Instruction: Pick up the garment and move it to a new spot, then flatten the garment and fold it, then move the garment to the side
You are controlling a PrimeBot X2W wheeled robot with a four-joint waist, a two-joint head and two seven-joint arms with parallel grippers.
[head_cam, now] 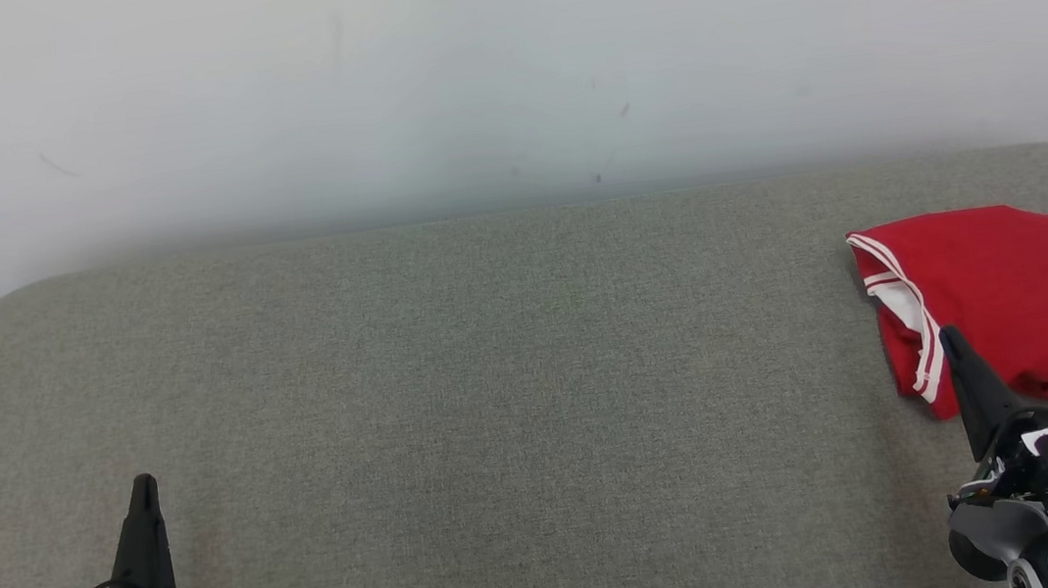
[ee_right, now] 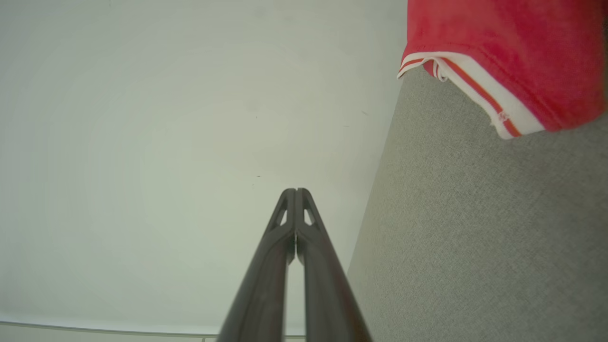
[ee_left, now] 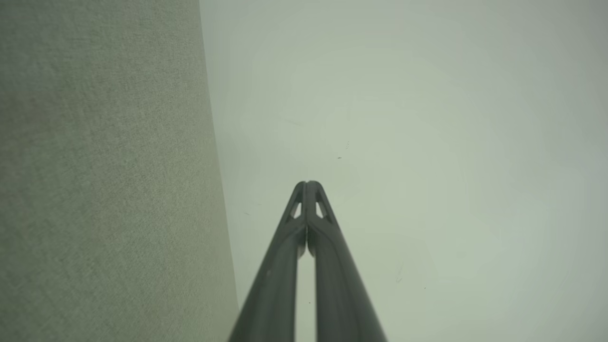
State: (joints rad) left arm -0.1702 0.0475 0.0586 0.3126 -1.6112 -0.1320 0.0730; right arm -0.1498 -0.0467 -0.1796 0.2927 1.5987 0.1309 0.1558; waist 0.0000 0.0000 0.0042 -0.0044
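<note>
A grey fabric-covered tabletop (head_cam: 495, 386) with rounded far corners stands against a plain pale wall (head_cam: 458, 65). A red garment (head_cam: 1018, 297) with white striped trim lies at the tabletop's right edge, about midway between the near and far sides, gathered into a compact, roughly rectangular bundle. Its trimmed hem faces the middle of the tabletop and its right side runs out of the picture. The left gripper (head_cam: 144, 490) sits over the near left corner of the tabletop, its dark fingers pointing toward the far edge, well apart from the garment. In the left wrist view, the left gripper (ee_left: 308, 185) has its fingertips pressed together with nothing between them, the tabletop (ee_left: 95, 166) to one side and the wall (ee_left: 427, 142) beyond. The right gripper (head_cam: 952, 342) sits near the right edge on the near side, its tip overlapping the garment's near left corner as seen from the head. In the right wrist view, the right gripper (ee_right: 295, 192) is also clenched on nothing, fingertips touching. The garment (ee_right: 513, 47) there lies clear of the fingers on the tabletop (ee_right: 475, 237), with the wall (ee_right: 142, 142) behind.
</note>
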